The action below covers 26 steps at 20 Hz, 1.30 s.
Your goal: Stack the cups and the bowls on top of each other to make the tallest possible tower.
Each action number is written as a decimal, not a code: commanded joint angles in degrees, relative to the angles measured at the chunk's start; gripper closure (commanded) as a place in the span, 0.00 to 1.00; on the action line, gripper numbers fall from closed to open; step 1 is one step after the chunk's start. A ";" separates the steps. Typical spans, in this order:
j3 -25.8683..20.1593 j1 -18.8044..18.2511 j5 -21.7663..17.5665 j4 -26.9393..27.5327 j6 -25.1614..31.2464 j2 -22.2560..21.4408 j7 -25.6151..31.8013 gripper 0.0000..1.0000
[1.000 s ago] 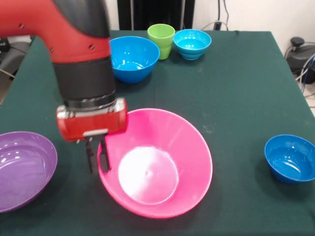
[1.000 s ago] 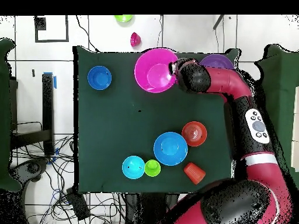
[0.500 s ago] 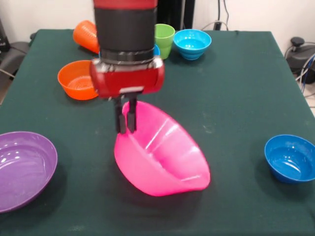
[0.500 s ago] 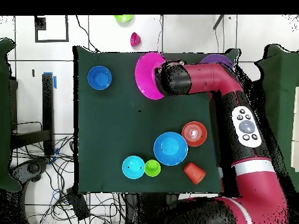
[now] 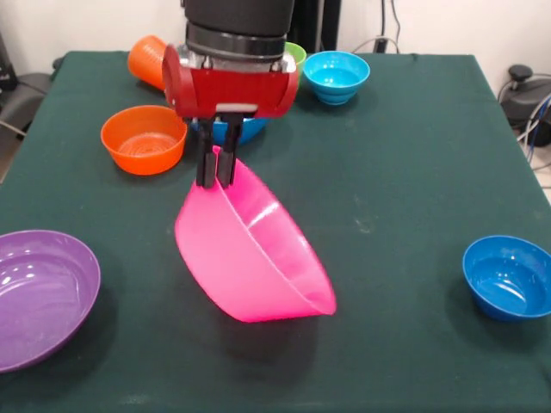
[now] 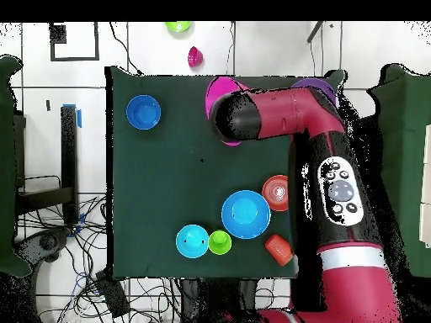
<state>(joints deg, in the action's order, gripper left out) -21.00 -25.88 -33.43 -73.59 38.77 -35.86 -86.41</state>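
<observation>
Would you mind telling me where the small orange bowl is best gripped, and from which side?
I would grip the orange bowl by its thin rim, coming straight down from above with one finger inside and one outside. It sits upright with its mouth open upward, and its rounded wall looks too wide to span.

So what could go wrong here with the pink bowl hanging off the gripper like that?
The gripper pinches only the thin rim of the pink bowl, which hangs steeply tilted, so it might slip out or swing. If it drops, it could roll toward the purple bowl or off the table. The hanging bowl could also clip the orange bowl if carried that way.
</observation>
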 commanded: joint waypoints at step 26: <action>16.97 7.49 1.62 -20.77 -10.81 -8.39 -21.02 1.00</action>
<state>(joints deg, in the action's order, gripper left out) -6.30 -20.45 -33.10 -88.78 30.59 -42.50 -95.42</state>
